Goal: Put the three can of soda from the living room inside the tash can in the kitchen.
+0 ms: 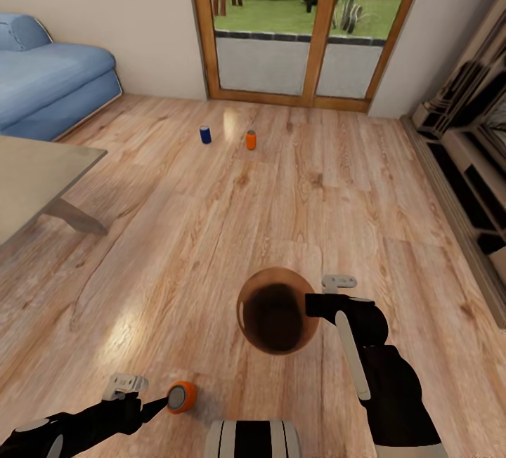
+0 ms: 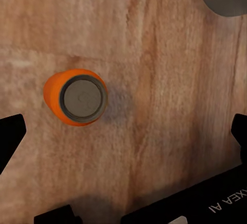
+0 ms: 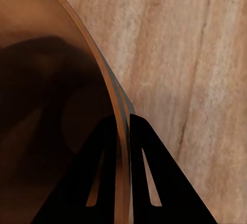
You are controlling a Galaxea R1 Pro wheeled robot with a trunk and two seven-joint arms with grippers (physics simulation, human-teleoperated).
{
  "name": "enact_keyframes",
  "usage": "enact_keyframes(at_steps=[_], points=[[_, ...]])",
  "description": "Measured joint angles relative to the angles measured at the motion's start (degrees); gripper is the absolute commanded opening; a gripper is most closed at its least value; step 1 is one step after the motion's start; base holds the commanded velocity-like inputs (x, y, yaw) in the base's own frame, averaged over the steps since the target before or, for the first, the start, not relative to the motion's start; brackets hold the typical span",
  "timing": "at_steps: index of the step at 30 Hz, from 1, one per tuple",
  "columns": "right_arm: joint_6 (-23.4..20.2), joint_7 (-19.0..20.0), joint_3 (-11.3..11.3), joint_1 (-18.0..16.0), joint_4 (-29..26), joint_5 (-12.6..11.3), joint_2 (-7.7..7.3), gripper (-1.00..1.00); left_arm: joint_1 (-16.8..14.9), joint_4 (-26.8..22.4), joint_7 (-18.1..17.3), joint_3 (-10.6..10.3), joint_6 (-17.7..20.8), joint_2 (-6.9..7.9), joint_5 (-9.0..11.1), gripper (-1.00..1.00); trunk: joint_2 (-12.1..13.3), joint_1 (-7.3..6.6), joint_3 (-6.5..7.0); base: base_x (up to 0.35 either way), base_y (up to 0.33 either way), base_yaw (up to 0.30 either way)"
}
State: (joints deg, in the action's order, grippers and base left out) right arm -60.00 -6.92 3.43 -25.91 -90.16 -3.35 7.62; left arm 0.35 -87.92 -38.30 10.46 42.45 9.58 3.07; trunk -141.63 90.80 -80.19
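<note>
blue sofa point(image 1: 49, 82), low table point(image 1: 31, 177)

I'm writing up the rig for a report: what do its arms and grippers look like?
Both arms are glossy black. The right arm carries a pale grey strip along its forearm, and a light grey bracket sits near each wrist. The jaws are black, slotted wedges; the left wrist view shows white lettering.

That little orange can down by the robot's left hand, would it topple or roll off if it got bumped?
Probably. The orange can is a narrow cylinder standing upright on smooth wood floor, so a nudge could tip it, and then it would likely roll. The left gripper is open beside it.
</note>
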Motion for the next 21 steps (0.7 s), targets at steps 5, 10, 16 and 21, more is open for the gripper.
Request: enact_keyframes(at_steps=[5, 10, 16, 21], points=[[0.00, 0.06, -0.01, 0.00, 0.00, 0.21, -0.06, -1.00, 0.00, 0.02, -0.02, 0.00, 0.00, 0.00, 0.00, 1.00, 0.00, 0.00, -0.34, 0.000, 0.000, -0.148], [0.00, 0.06, -0.01, 0.00, 0.00, 0.21, -0.06, -1.00, 0.00, 0.03, -0.02, 0.00, 0.00, 0.00, 0.00, 1.00, 0.00, 0.00, -0.70, 0.000, 0.000, -0.127], [0.00, -0.01, -0.01, 0.00, 0.00, 0.34, -0.07, -1.00, 0.00, 0.02, -0.02, 0.00, 0.00, 0.00, 0.01, 1.00, 0.00, 0.00, -0.88, 0.000, 0.000, -0.026], [0.00, -0.03, 0.00, 0.00, 0.00, 0.10, -0.07, -1.00, 0.00, 0.03, -0.07, 0.00, 0.00, 0.00, 0.01, 1.00, 0.00, 0.00, -0.89, 0.000, 0.000, -0.001]])
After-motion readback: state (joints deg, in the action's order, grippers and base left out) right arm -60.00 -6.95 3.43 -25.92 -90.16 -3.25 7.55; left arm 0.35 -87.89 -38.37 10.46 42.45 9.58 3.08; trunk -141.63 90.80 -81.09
